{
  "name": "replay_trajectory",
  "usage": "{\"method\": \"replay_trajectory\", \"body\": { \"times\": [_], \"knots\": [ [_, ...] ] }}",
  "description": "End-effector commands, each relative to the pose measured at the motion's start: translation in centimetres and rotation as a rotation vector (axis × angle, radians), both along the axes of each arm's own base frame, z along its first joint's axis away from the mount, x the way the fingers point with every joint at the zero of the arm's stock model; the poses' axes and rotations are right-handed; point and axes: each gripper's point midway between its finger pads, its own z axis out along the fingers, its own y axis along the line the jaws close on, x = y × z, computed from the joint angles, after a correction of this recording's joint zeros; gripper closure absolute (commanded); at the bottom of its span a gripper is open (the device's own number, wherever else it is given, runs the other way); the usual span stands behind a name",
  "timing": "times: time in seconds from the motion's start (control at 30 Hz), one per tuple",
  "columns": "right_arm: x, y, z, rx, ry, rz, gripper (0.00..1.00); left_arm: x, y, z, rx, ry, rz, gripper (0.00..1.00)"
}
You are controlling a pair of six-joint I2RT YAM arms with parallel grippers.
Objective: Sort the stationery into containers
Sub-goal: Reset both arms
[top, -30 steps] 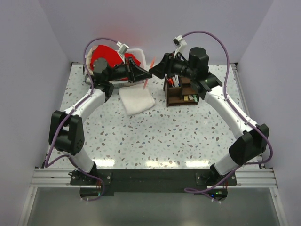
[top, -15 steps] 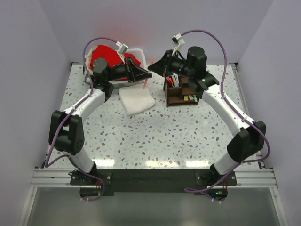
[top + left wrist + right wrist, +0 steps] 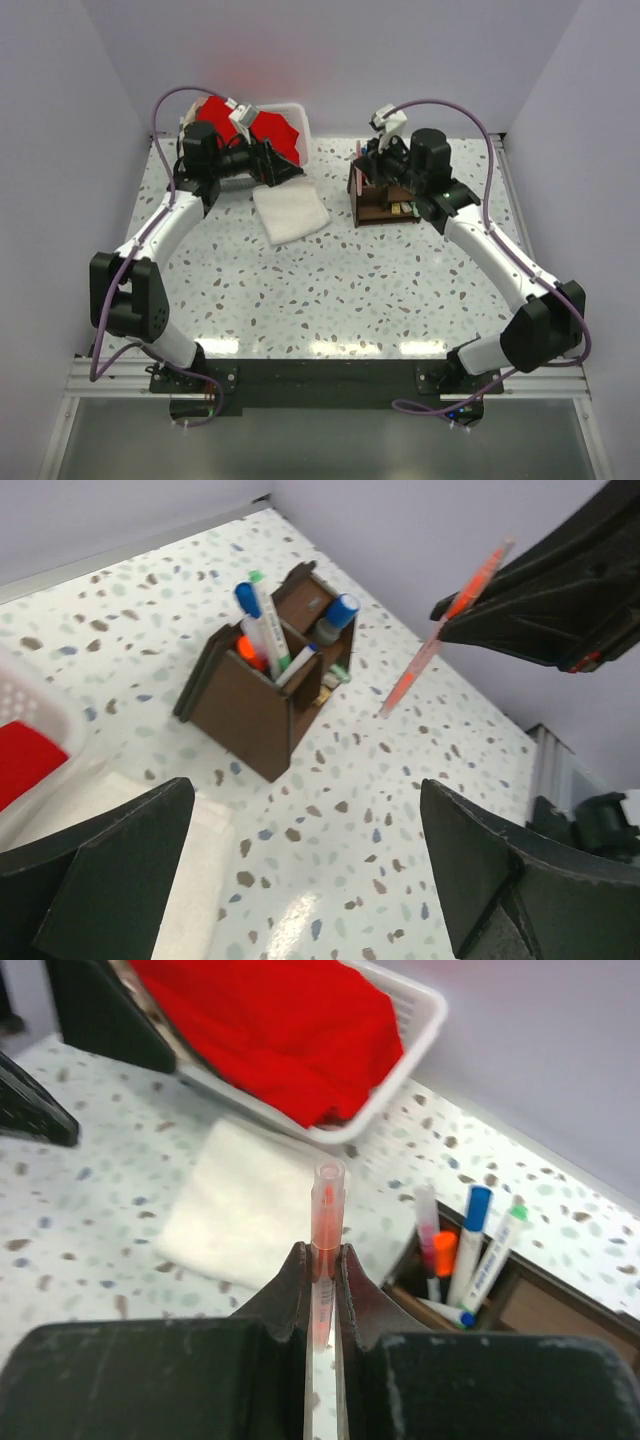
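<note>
The right tool [image 3: 322, 1256] is pressed together on a slim orange-red pen [image 3: 327, 1200], which stands out from between its fingers with the capped end away from the wrist. From the left wrist view the same pen [image 3: 440, 640] hangs tilted in the air, clear of the organizer [image 3: 255, 705] and to one side of it. The left tool [image 3: 307, 810] is spread wide and holds nothing; it hovers above the bench [image 3: 350, 290] near the folded white cloth [image 3: 290, 212].

Just beyond the pen tip sits the dark brown organizer [image 3: 520, 1290]. One tall compartment holds four markers standing on end: a blue-capped one [image 3: 478, 1205], a green-capped one [image 3: 515, 1215], a pink one [image 3: 428, 1215] and a short one with an orange cap [image 3: 445, 1250]. A further compartment holds a small bottle with a blue cap [image 3: 342, 610]. Something small and green lies in a low section beside it, too small to name.

The white cloth lies flat on the bench between the organizer and a white plastic basket [image 3: 420, 1000]. The basket stands at the far edge, close to the cloth, and is filled with a red cloth [image 3: 280, 1020].

The bench is white with dark and coloured speckles, and shiny near the arm bases. Pale lilac walls [image 3: 330, 50] close it in on three sides.
</note>
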Motion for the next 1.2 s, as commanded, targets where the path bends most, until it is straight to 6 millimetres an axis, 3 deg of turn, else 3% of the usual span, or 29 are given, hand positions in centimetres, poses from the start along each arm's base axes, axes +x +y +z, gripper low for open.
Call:
{"method": "replay_trajectory", "body": {
  "times": [0.0, 0.23, 0.8, 1.0, 1.17],
  "knots": [
    [1.5, -2.8, -0.9, -0.119, -0.185, -0.105, 1.0, 0.7, 2.6, -2.2, 0.177, -0.063, 0.137, 0.0],
    [4.1, -4.0, -3.1, -0.158, -0.237, -0.217, 1.0, -0.1, 2.1, -2.6, 0.14, -0.037, 0.104, 0.0],
    [8.9, -3.7, -2.3, -0.14, -0.322, -0.278, 1.0, -0.1, 1.4, -3.8, 0.109, 0.01, 0.061, 0.0],
    [10.8, -4.2, -3.8, -0.152, -0.294, -0.294, 1.0, 0.2, 1.3, -4.1, 0.106, 0.019, 0.057, 0.0],
    [10.8, -4.7, -5.9, -0.163, -0.235, -0.299, 1.0, 0.5, 1.3, -4.3, 0.107, 0.026, 0.057, 0.0]
  ]
}}
